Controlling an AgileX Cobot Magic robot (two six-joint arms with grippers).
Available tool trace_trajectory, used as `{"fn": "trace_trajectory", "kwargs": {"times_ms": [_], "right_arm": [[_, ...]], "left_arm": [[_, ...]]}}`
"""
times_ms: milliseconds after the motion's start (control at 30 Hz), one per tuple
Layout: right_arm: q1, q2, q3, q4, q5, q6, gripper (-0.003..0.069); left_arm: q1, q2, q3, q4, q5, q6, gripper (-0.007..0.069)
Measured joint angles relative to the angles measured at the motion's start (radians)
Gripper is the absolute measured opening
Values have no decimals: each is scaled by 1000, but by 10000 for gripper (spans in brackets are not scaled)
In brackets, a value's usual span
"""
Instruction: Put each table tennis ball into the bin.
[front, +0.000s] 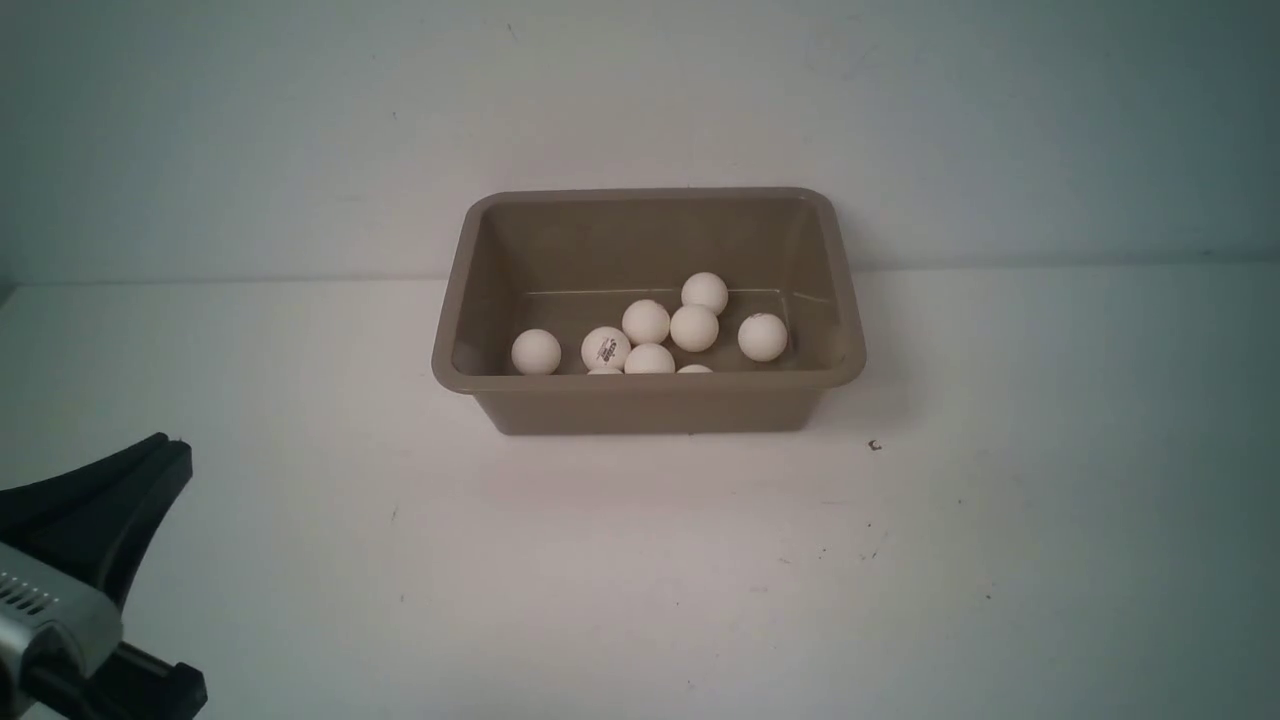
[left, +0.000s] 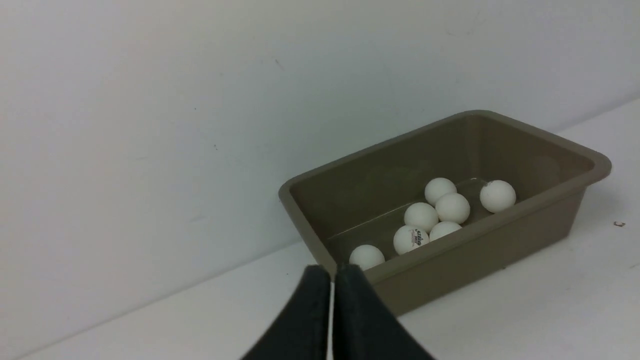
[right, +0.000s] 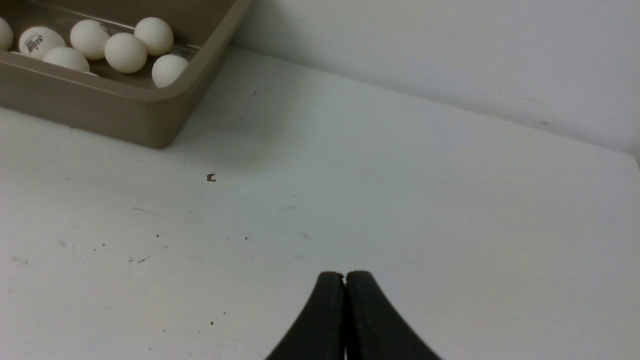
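The taupe-brown bin stands at the back middle of the white table, near the wall. Several white table tennis balls lie on its floor, one with a dark printed logo. No ball shows on the table outside it. My left gripper is at the near left, well short of the bin, shut with nothing in it. In the left wrist view its black fingertips meet in front of the bin's near corner. My right gripper is shut and empty over bare table, away from the bin. It is out of the front view.
A pale wall rises just behind the bin. A tiny dark speck lies on the table to the right of the bin's front corner. Faint scuff marks dot the white tabletop in front.
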Motion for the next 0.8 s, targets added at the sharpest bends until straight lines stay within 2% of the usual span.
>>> {"fn": "trace_trajectory", "kwargs": {"times_ms": [200, 800], "right_arm": [[0, 0, 0, 0, 1, 0, -18], [0, 0, 0, 1, 2, 0, -18]], "left_arm": [[37, -170, 44, 0, -56, -28, -3], [84, -360, 66, -8, -171, -31, -3]]}}
